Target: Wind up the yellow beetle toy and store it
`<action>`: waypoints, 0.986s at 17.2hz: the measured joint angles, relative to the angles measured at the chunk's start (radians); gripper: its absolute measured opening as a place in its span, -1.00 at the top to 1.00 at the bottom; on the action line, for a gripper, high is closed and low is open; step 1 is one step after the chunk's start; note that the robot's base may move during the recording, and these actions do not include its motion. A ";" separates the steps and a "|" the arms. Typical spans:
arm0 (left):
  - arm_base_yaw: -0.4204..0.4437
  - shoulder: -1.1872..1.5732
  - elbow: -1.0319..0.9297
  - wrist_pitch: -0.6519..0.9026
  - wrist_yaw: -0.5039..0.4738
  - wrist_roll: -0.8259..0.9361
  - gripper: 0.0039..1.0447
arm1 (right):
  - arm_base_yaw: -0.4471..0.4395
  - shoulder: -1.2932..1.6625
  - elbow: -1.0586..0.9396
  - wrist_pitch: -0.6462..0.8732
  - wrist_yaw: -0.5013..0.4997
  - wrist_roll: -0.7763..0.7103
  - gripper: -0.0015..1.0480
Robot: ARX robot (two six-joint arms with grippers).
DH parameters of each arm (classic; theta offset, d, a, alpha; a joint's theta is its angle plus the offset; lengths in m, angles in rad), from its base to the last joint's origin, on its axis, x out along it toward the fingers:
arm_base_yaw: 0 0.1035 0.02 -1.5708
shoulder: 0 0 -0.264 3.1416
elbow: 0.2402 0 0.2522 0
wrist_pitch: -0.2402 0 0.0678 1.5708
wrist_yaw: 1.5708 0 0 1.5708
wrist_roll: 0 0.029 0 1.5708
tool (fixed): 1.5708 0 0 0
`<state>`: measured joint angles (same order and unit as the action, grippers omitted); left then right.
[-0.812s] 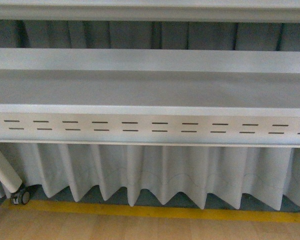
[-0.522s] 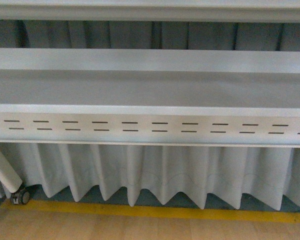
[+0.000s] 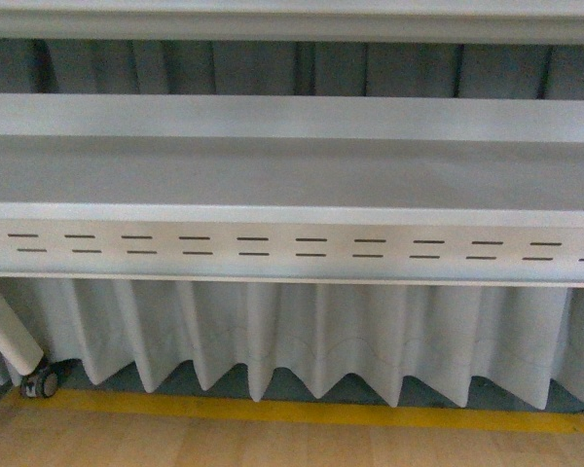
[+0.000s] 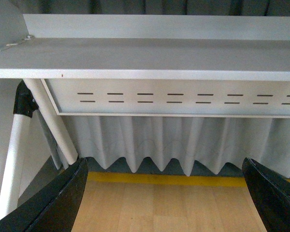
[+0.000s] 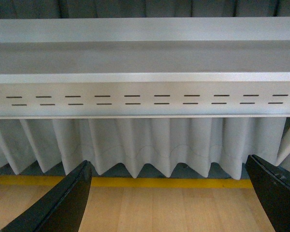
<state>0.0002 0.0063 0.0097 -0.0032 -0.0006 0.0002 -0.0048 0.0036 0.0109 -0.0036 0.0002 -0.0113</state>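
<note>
The yellow beetle toy is out of view in every frame. My left gripper point(image 4: 166, 193) is open and empty, its black fingers point(image 4: 63, 198) spread wide over a wooden floor. My right gripper point(image 5: 169, 195) is also open and empty, with its black fingers point(image 5: 67, 200) spread wide above the same floor. Neither gripper shows in the front view.
A white table point(image 3: 292, 175) with a slotted front panel point(image 3: 292, 248) stands ahead, with a pleated white skirt point(image 3: 302, 336) below it. A yellow floor stripe point(image 3: 302, 413) runs along its foot. A white leg with a caster point(image 3: 41, 381) is at the left, and white frame legs point(image 4: 48, 121) show in the left wrist view.
</note>
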 joint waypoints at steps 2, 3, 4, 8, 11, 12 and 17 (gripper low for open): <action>0.000 0.000 0.000 0.000 0.000 0.000 -0.88 | 0.000 0.000 0.000 0.000 0.000 0.000 -0.87; 0.000 0.000 0.000 0.000 0.000 0.000 -0.88 | 0.000 0.000 0.000 0.000 0.000 0.000 -0.87; 0.000 0.000 0.000 0.000 0.000 0.000 -0.88 | 0.000 0.000 0.000 0.000 0.000 0.000 -0.87; 0.000 0.000 0.000 0.000 0.000 0.000 -0.88 | 0.000 0.000 0.000 0.000 0.000 0.000 -0.87; 0.000 0.000 0.000 0.000 0.000 0.000 -0.88 | 0.000 0.000 0.000 0.000 0.000 0.000 -0.87; 0.000 0.000 0.000 0.000 0.000 0.000 -0.88 | 0.000 0.000 0.000 0.000 0.000 0.000 -0.87; 0.000 0.000 0.000 0.000 0.000 0.000 -0.88 | 0.000 0.000 0.000 0.000 0.000 0.000 -0.87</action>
<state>0.0002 0.0063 0.0097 -0.0032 -0.0010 0.0002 -0.0048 0.0036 0.0109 -0.0036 0.0002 -0.0113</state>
